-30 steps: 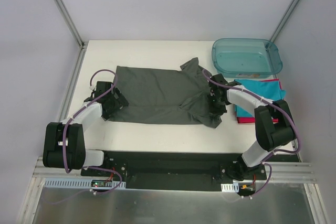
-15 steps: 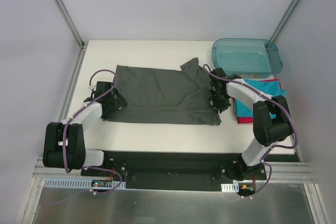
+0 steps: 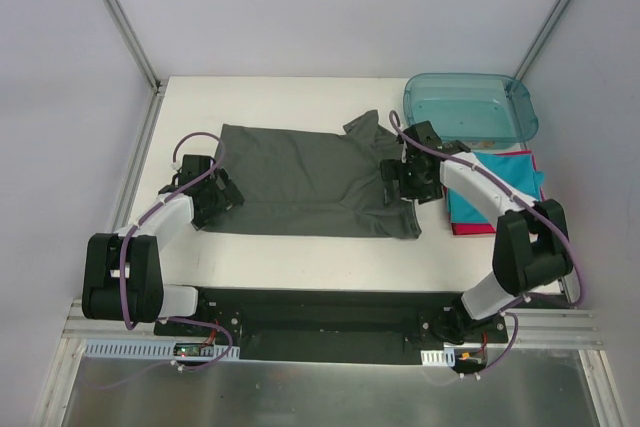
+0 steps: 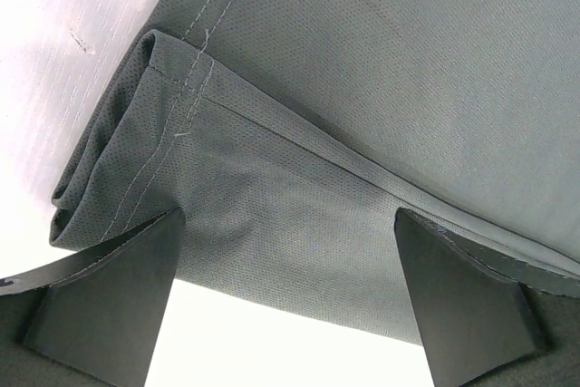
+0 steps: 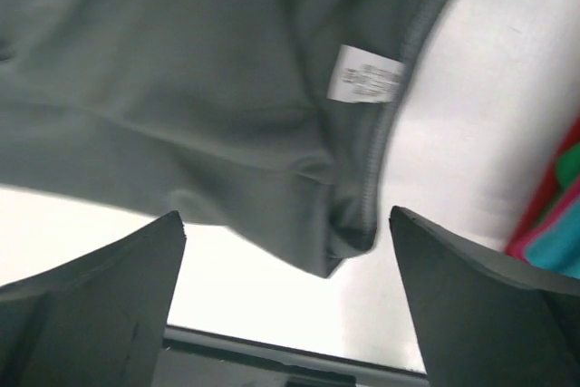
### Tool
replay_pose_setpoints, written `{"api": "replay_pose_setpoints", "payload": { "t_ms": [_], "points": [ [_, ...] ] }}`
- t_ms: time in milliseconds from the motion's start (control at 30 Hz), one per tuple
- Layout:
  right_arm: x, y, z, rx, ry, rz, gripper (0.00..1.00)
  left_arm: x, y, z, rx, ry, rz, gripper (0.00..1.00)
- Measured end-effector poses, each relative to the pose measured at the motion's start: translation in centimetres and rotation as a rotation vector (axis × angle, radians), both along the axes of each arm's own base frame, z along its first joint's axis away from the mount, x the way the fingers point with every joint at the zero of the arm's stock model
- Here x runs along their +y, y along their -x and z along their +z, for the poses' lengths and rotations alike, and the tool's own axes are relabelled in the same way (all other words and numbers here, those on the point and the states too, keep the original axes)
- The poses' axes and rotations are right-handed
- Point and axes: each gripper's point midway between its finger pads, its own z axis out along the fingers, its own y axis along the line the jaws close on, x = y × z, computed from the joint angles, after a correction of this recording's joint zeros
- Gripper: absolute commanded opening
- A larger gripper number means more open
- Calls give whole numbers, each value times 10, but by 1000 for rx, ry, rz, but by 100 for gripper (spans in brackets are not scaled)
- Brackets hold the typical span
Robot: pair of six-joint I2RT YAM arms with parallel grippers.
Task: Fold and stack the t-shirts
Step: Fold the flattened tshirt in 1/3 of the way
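Note:
A dark charcoal-grey t-shirt point(image 3: 300, 179) lies folded lengthwise across the middle of the table. Its hemmed left end point(image 4: 181, 133) fills the left wrist view, and its neck end with a white label point(image 5: 366, 75) shows in the right wrist view. My left gripper point(image 3: 215, 197) sits at the shirt's left edge, open, with cloth lying between its fingers but not pinched. My right gripper point(image 3: 405, 179) hovers over the shirt's right end, open and holding nothing. A teal t-shirt point(image 3: 500, 182) lies folded on a red-pink one point(image 3: 463, 230) at the right.
A translucent teal plastic tub point(image 3: 468, 107) stands at the back right corner, just behind the teal and red-pink stack. The table's front edge point(image 5: 272, 351) is a black rail point(image 3: 320, 307) close behind both arm bases.
My right gripper has opened and let go of the grey shirt's right end, which now lies flat, then lifted slightly toward the back. The left arm has not moved.

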Motion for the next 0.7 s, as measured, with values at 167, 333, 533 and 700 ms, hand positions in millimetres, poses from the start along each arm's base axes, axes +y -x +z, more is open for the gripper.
{"api": "replay_pose_setpoints", "payload": {
  "t_ms": [167,333,533,700],
  "points": [
    [45,4,12,-33,-200,79,96,-1,0,0,1,2,-11,99],
    [63,15,-18,64,-246,87,96,-1,1,0,2,1,-13,99],
    [38,13,-44,123,-205,-55,97,1,2,-1,9,-5,-5,99],
    [29,26,-43,105,-233,-103,96,0,13,-1,5,12,24,99]
  ]
}}
